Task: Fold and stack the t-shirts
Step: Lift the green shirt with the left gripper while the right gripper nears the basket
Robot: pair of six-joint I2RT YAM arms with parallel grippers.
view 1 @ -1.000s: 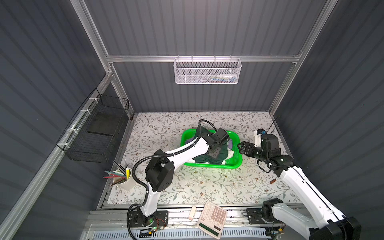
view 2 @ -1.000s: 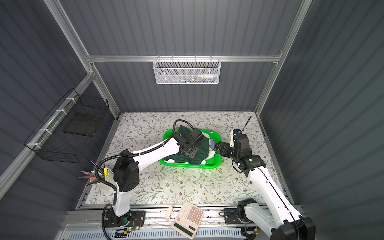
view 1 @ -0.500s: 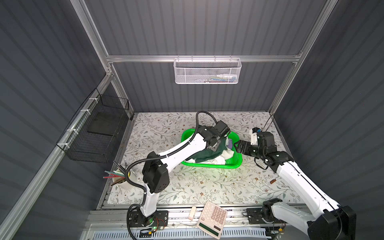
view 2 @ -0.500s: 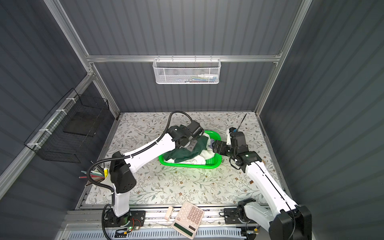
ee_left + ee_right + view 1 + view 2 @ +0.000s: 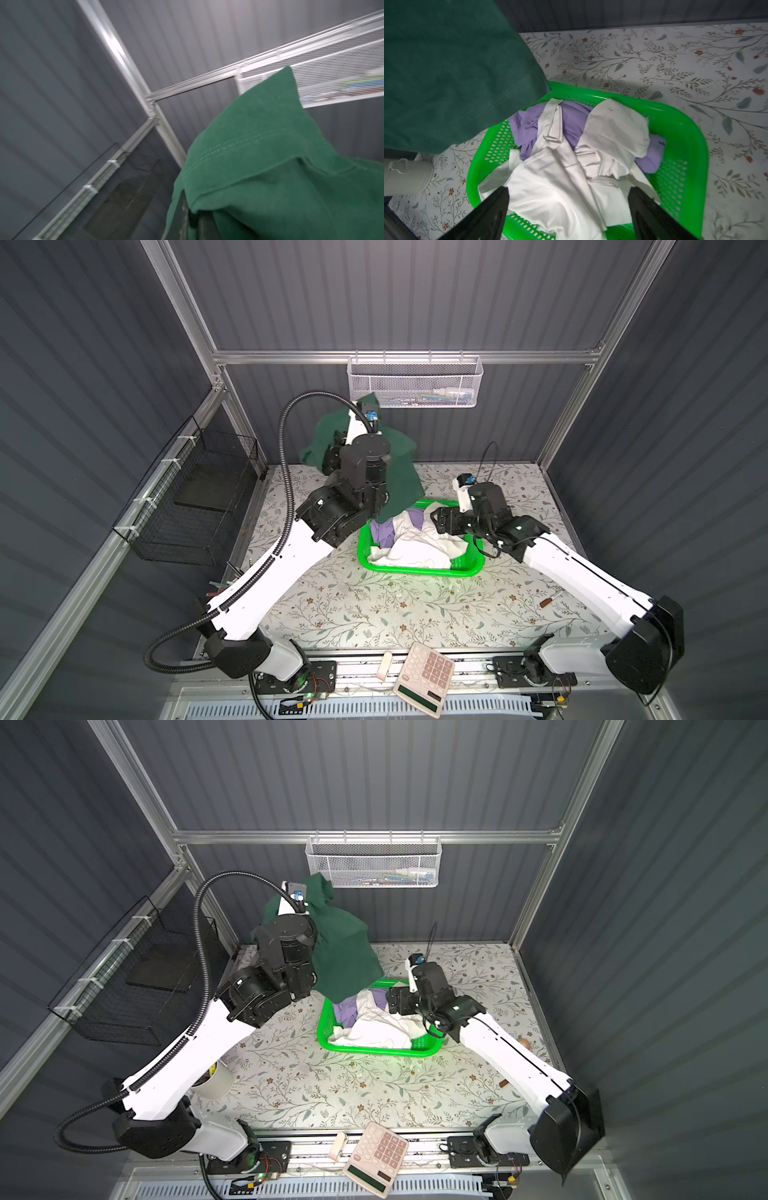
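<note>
A dark green t-shirt [image 5: 399, 477] hangs in the air behind the bright green basket [image 5: 419, 570], its lower edge still over the basket's back rim. My left gripper [image 5: 194, 220] is shut on a fold of this shirt [image 5: 270, 166], and the cloth drapes over its fingers. In both top views the shirt [image 5: 345, 952] is behind that gripper's wrist. White t-shirts [image 5: 560, 187] and a lavender t-shirt [image 5: 571, 122] lie crumpled in the basket [image 5: 685, 145]. My right gripper [image 5: 569, 197] is open just above the white cloth, with nothing between its fingers.
A white cup [image 5: 216, 1081] with pens stands on the table's left side. A calculator [image 5: 424, 680] lies on the front rail. A black wire basket [image 5: 195, 506] hangs on the left wall and a white mesh basket [image 5: 415, 383] on the back rail, close to the raised shirt.
My left gripper shut on the dark green t-shirt and lifted it up and back out of the basket. My right gripper moved in over the basket, its jaws narrowing slightly.
</note>
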